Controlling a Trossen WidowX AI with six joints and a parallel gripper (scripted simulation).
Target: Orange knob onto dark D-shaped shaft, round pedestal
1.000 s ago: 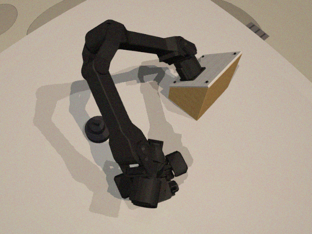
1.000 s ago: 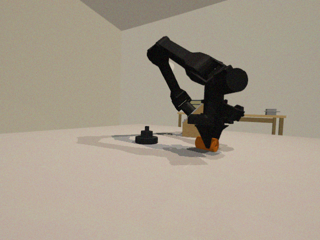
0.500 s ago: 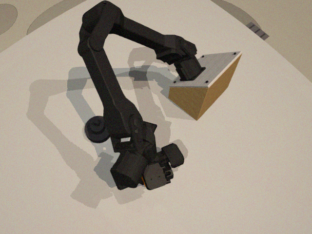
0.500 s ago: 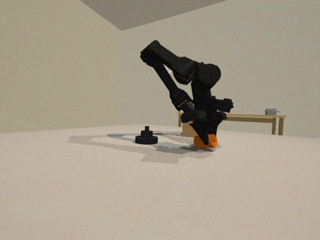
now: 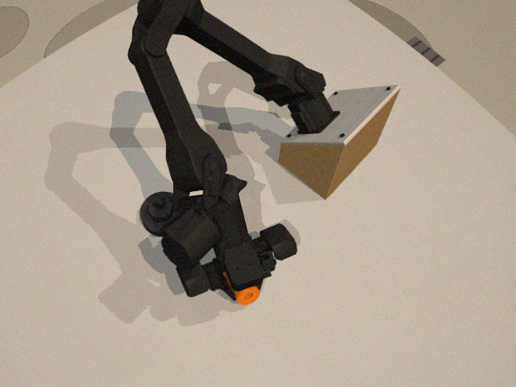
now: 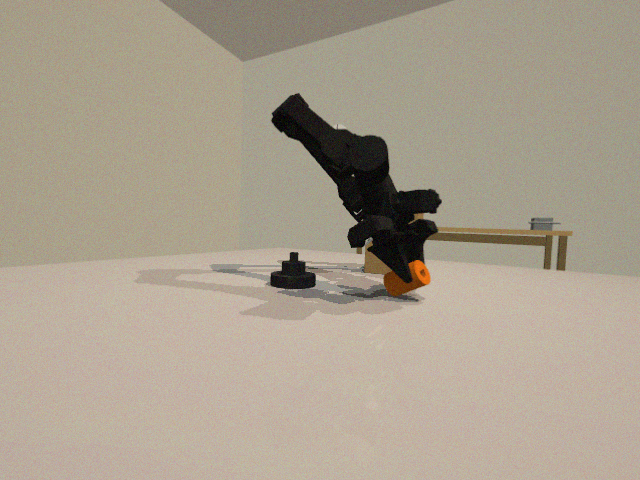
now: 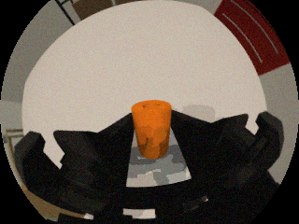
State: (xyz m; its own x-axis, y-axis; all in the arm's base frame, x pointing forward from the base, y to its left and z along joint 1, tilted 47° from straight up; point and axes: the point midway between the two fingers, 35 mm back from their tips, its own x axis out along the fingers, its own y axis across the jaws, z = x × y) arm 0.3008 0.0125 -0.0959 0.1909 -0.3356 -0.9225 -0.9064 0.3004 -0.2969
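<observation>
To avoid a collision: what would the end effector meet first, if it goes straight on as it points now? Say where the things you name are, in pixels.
Most likely the pale tabletop (image 5: 375,291) (image 6: 310,387) (image 7: 140,56); the orange knob (image 5: 241,297) (image 6: 397,283) (image 7: 151,126) held in the end effector (image 5: 244,291) (image 6: 413,273) (image 7: 151,115) may touch it first. The remaining gap is unclear.

- The arm's elbow (image 5: 166,18): cut off by the top view's upper edge.
- Pedestal (image 5: 150,214) (image 6: 293,280): partly covered from above.
- Shaft's (image 6: 294,256) flat side: indistinguishable.
</observation>
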